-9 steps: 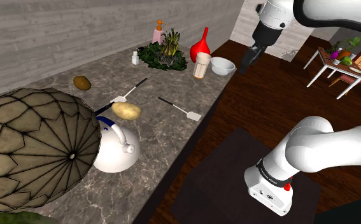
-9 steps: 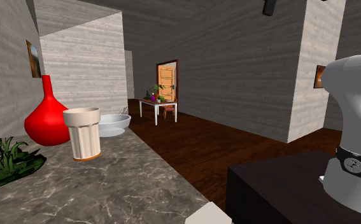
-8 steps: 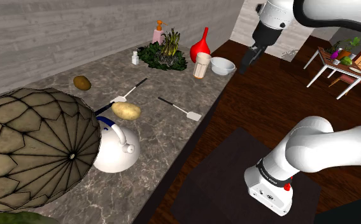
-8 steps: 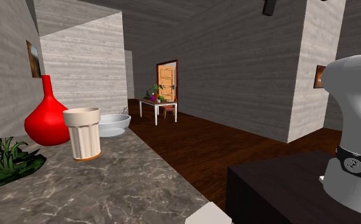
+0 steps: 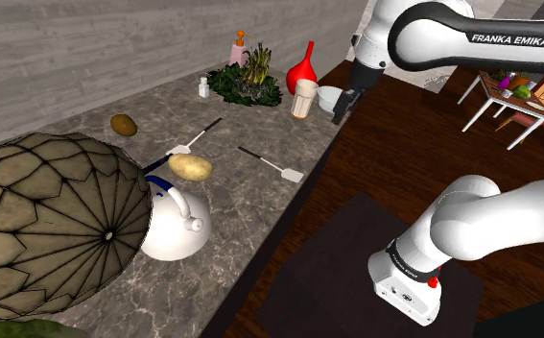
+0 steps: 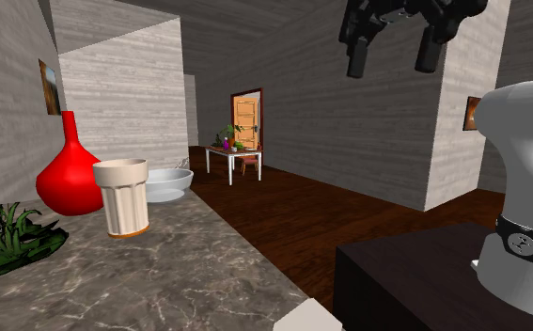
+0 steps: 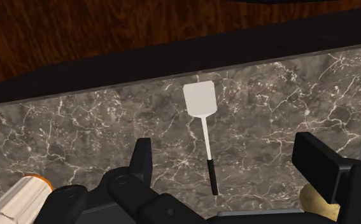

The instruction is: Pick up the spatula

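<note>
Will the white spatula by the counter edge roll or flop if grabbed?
The spatula lies flat on the counter, so it probably won't roll. Its thin straight shaft looks stiff and light. Held by the dark handle, the wide blade end might droop.

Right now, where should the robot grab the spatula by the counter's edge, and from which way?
Probably the black handle of the spatula, coming straight down from above. It lies flat on the counter, so the open gripper can straddle that thin handle; the white blade is too wide and flat.
</note>
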You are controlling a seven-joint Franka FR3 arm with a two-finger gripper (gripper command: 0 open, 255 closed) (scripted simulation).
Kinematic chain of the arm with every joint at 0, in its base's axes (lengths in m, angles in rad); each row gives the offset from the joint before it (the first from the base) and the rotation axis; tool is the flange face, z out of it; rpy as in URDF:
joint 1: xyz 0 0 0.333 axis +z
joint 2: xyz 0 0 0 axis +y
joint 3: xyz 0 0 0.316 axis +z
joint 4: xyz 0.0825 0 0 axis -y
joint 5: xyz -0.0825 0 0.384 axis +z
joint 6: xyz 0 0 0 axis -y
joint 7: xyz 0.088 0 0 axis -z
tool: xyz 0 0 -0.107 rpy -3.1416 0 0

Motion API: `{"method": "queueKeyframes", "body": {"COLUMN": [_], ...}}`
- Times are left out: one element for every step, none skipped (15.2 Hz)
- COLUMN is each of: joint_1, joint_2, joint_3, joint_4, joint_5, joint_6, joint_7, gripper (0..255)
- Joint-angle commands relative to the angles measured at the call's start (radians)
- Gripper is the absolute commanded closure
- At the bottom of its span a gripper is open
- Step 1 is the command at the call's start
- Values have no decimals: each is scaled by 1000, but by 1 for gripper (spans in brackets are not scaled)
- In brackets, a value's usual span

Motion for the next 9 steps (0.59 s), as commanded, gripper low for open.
{"method": "queueKeyframes", "body": {"joint_1": [4,6,8,9,11,13,16,18,20], "joint_2": [61,92,123,156,190,225,261,298,335], "joint_3": [-7,-11,-15,-19,-23,-26,-30,-33,-36], "joint_4": [-16,-20,-23,-25,-25,-23,-20,-16,-10], "joint_5": [3,4,6,7,10,12,15,18,22], "joint_6": [78,113,148,182,216,249,282,313,345], "joint_7": [-8,-13,-18,-23,-29,-35,-41,-47,-54], "gripper": [0,0,0,0,0,0,0,0,0]}}
